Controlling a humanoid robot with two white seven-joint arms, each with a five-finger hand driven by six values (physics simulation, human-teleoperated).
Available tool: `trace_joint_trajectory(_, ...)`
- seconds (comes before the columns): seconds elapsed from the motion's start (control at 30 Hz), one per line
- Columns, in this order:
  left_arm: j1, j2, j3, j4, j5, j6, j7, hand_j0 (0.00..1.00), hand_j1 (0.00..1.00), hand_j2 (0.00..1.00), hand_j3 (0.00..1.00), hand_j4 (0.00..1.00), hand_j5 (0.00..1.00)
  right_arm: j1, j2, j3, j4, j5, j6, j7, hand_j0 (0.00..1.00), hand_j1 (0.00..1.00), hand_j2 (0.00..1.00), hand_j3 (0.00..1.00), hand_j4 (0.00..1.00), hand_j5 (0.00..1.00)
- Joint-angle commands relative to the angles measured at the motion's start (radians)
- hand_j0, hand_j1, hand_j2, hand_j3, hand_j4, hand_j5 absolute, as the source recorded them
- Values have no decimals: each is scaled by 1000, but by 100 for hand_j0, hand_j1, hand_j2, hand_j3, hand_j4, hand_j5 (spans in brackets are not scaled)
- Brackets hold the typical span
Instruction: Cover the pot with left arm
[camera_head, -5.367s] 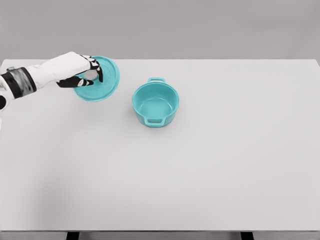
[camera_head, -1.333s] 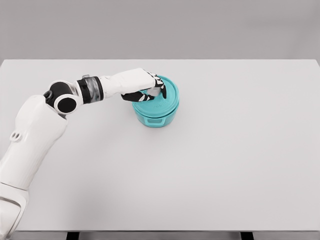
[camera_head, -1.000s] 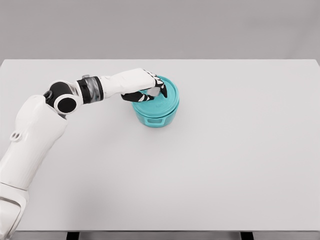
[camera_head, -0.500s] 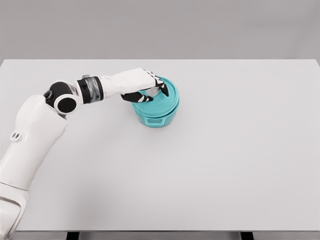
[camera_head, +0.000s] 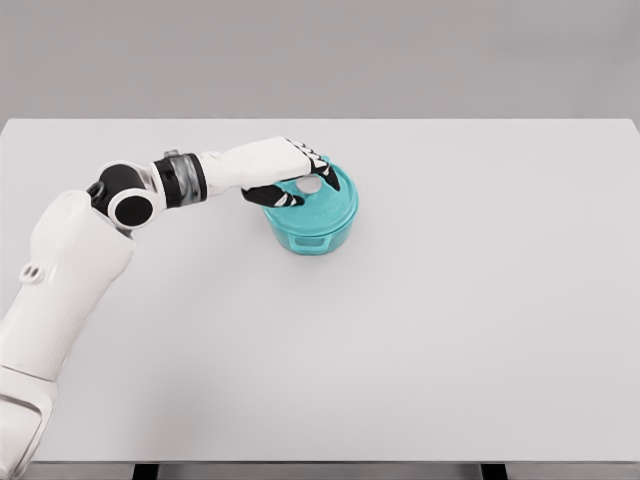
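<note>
The pot (camera_head: 311, 222) stands on the desk (camera_head: 450, 300), left of the desk's middle and toward its far edge. The lid (camera_head: 315, 198) lies on the pot's rim and covers the opening, so I judge the covering step all but done. The lid looks level with the pot; whether it is fully seated all round I cannot tell, since the far edge is partly hidden.

My left hand (camera_head: 288, 170) reaches the pot from its left side, the arm stretched across the desk so that the wrist stays low and the palm lies over the lid's left half. The knob (camera_head: 311, 185) shows pale grey at the lid's centre, just beside the fingers (camera_head: 284, 197). The dark fingertips curve around the knob rather than clamp it: I read the fingers as loosened, with the knob visible between them, though slight contact cannot be ruled out. This pose suits a top grasp on a central knob, which keeps the lid flat on the way down.

One pot handle (camera_head: 311, 242) faces me below the lid. My right arm is out of view.

I judge that lifting the hand straight up from the pot would avoid dragging the lid sideways.
</note>
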Motion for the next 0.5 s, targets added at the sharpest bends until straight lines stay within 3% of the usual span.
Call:
trace_joint_trajectory(0.0,0,1,1,0,7,3,1,69,69,69,69,69,69,0,0,0,0,0,0,0,100,100,100,100,100,100)
trace_joint_trajectory(0.2,-3,2,4,-10,10,3,1,72,72,72,72,72,72,0,0,0,0,0,0,0,100,100,100,100,100,100)
trace_joint_trajectory(0.37,-9,9,12,-14,19,3,0,80,80,80,80,80,80,0,0,0,0,0,0,0,100,100,100,100,100,100)
trace_joint_trajectory(0.47,-12,39,16,-69,22,3,1,85,85,85,85,85,85,0,0,0,0,0,0,0,100,100,100,100,100,100)
